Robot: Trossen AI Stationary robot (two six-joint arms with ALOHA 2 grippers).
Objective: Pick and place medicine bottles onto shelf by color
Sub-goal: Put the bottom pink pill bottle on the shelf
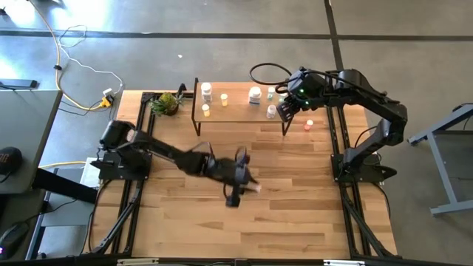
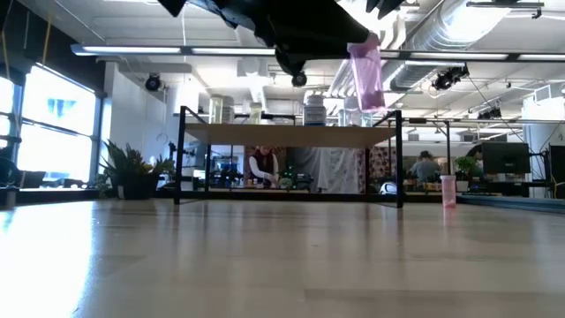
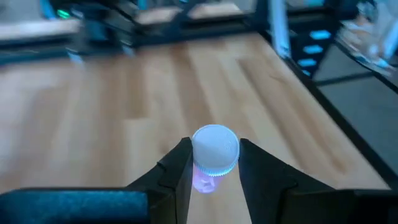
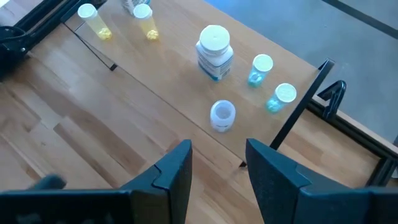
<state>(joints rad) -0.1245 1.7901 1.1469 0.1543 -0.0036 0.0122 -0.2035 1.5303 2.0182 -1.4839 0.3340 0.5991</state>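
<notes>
Left gripper point(image 3: 214, 171) clamps pink bottle point(image 3: 214, 155) – body mostly hidden below white cap; right gripper point(image 4: 217, 165) partly open above shelf point(image 4: 180, 93), 1 o'clock.

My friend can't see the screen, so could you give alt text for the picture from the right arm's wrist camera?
Looking down past the right gripper, its jaws open and empty above the shelf. On the shelf stand a large white bottle, a small clear bottle, two green-tinted bottles and two yellow bottles. The slatted wooden table lies beneath.
</notes>
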